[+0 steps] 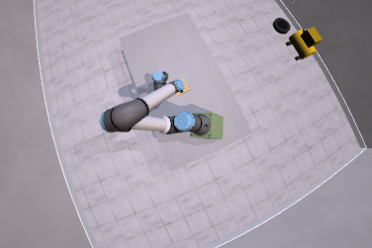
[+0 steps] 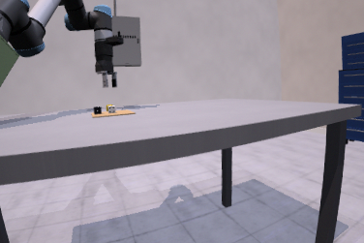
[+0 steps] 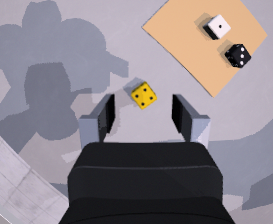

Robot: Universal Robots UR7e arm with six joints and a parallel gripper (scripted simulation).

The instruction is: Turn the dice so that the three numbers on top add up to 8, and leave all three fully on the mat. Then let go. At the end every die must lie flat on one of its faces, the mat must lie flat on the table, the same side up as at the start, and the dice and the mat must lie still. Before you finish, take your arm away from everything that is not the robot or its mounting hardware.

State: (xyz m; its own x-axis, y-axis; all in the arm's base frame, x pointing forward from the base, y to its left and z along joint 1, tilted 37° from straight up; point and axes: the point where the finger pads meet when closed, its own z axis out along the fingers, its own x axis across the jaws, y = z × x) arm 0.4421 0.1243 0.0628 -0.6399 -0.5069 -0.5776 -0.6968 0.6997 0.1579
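An orange mat (image 3: 187, 26) (image 2: 123, 113) (image 1: 185, 85) lies flat on the grey table (image 2: 194, 120). A white die (image 3: 219, 27) with one pip on top and a black die (image 3: 237, 55) (image 2: 97, 109) sit on the mat, close together. The black die has three pips on top. A yellow die (image 3: 143, 95) with several dark pips on top lies flat on the bare table, off the mat near its corner. My gripper (image 3: 143, 106) (image 2: 109, 81) is open and empty. It hangs well above the table, and in the wrist view the yellow die shows between its fingertips.
The arm's green base (image 1: 210, 126) stands at the table's edge. A grey panel (image 2: 127, 41) hangs behind the arm. A blue cabinet (image 2: 353, 86) stands far right, and a yellow cart (image 1: 305, 41) and a tyre (image 1: 281, 25) are on the floor.
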